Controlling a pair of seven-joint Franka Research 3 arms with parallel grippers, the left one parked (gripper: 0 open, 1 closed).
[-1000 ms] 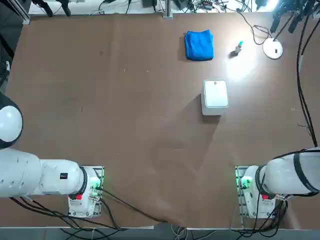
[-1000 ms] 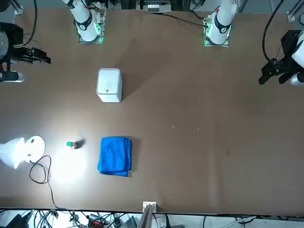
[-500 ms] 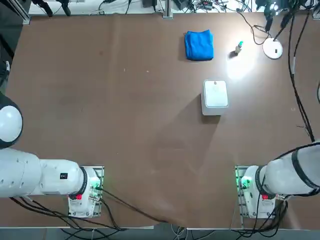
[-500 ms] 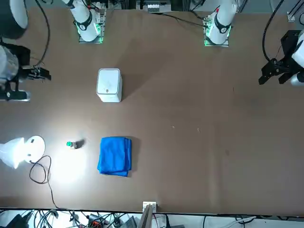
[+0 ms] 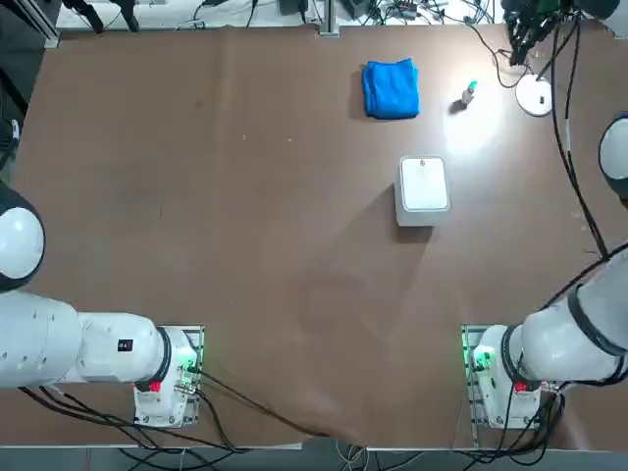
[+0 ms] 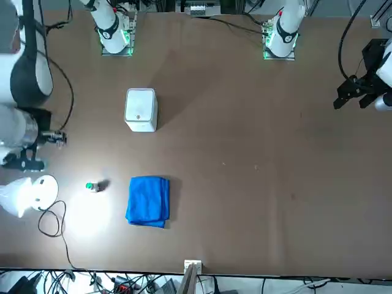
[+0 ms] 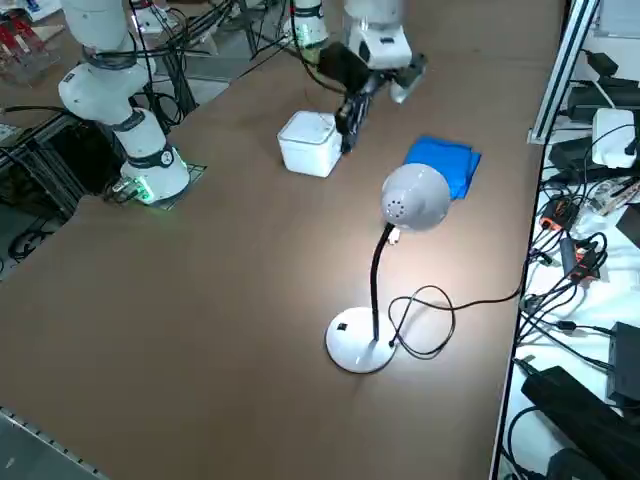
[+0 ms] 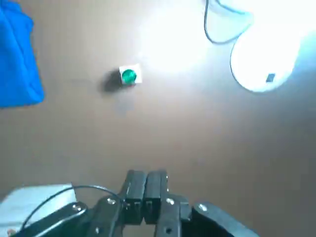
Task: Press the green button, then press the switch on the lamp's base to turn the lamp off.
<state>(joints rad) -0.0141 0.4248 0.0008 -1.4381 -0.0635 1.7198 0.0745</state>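
The green button (image 5: 470, 91) (image 6: 90, 186) (image 8: 128, 76) stands on the brown table between the blue cloth and the lamp. The lamp's base (image 5: 536, 95) (image 6: 41, 187) (image 7: 358, 340) (image 8: 264, 59) is a white disc carrying the small dark switch (image 8: 270, 77) (image 7: 342, 324). A black stem rises from it to the lit head (image 7: 416, 198). My right gripper (image 8: 145, 190) (image 7: 350, 125) (image 5: 523, 29) hovers shut above the table near the button and lamp, touching neither and holding nothing. In the right side view the lamp's head hides the button.
A blue cloth (image 5: 391, 88) (image 6: 148, 201) lies beside the button. A white rounded-square box (image 5: 423, 188) (image 6: 141, 109) sits nearer the robot. The lamp's black cable (image 7: 430, 320) loops off the table's far edge, where more cables lie.
My right arm has swung out over the far right corner, bringing the gripper closer to the button and the lamp. The objects on the table have not moved.
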